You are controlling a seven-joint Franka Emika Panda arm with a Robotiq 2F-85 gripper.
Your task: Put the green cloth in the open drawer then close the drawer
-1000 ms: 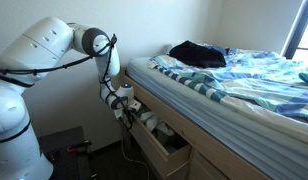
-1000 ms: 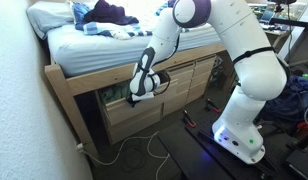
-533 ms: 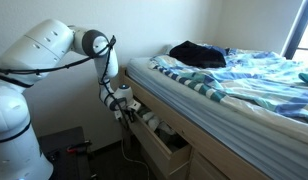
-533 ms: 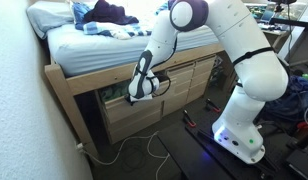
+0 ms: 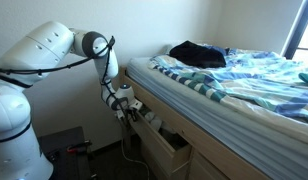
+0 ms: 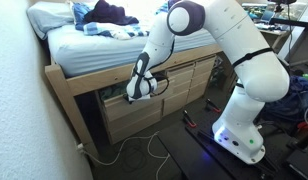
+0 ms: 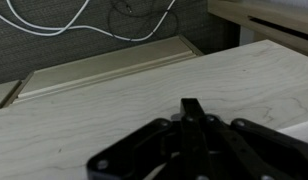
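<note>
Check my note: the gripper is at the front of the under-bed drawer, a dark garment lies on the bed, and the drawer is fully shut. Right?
Not quite. The drawer stands open, not shut: an exterior view shows it sticking out from under the bed. The rest holds: the gripper is at its front and the dark garment lies on the bed.

arm shell [image 6: 244, 40]: white plastic, smooth, glossy. gripper [image 7: 191, 106]: black, matt, plastic or coated metal, can't tell which. drawer [image 5: 162, 150] and bed frame [image 6: 69, 85]: pale wood, fine grain, smooth matt finish. bedding [image 5: 244, 78]: blue striped cloth, soft, rumpled. dark cloth [image 5: 197, 53]: matt fabric. floor [image 7: 54, 50]: grey carpet, rough weave. cables [image 7: 39, 29]: white, smooth plastic jacket. wall [image 6: 14, 120]: matt white.
</note>
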